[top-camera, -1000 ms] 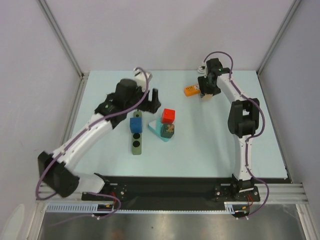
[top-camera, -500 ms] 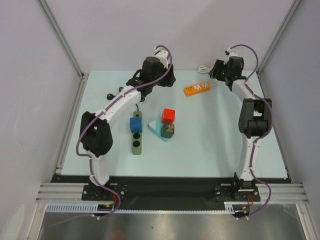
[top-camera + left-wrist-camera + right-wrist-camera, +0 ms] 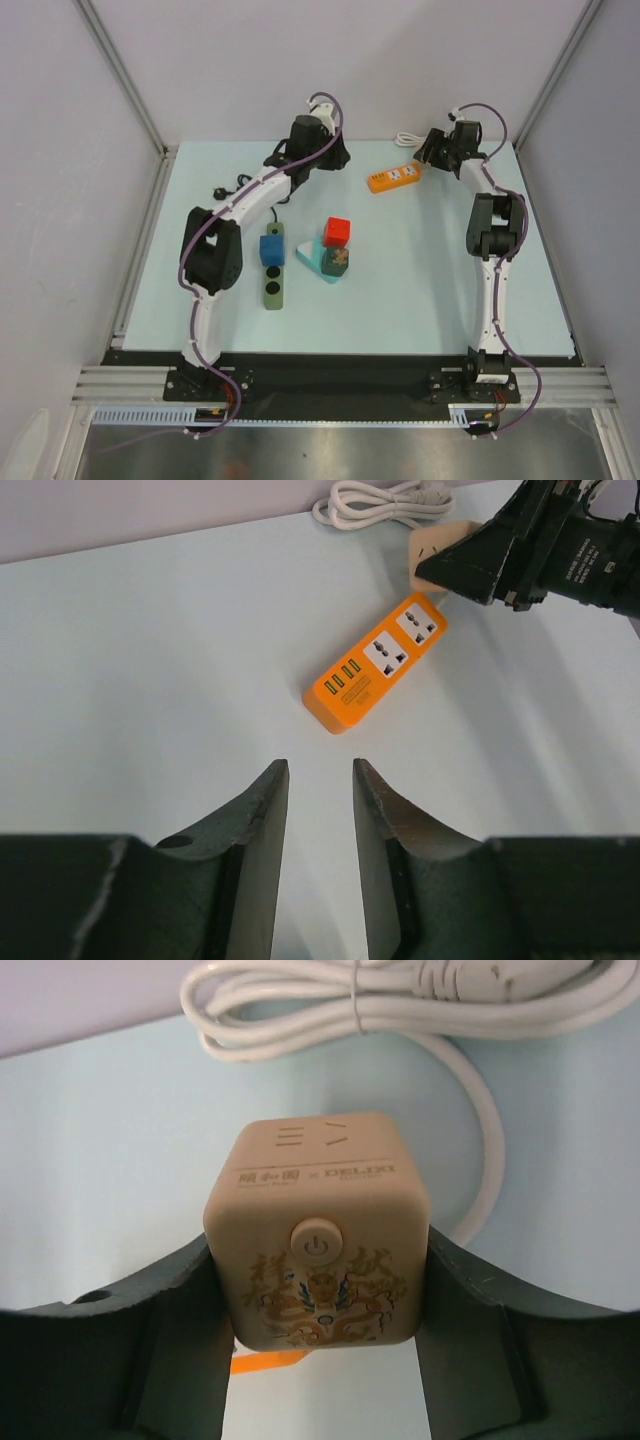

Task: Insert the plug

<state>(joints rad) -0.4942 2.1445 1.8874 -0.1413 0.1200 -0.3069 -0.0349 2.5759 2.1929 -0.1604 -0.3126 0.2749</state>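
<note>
at right end effector [image 3: 322, 1295]: "delixi" cube [image 3: 315, 1205]

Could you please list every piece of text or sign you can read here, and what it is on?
"DELIXI": beige cube, held by the right gripper.
Power symbol: the cube's button.
Gold characters below it, print on the orange power strip: too small to read.

Light is falling evenly from overhead; the pale surface [image 3: 420, 290] is reading bright, with no glare spots. Left wrist view: the left tool [image 3: 318, 770] is rendering dark and slightly soft, while the orange power strip [image 3: 375, 675] ahead of it is showing sharp, casting only a faint shadow. Right wrist view: the beige cube [image 3: 315, 1210] inside the right tool [image 3: 320, 1260] is showing crisp print; the surface beyond is taking a bluish cast.
</note>
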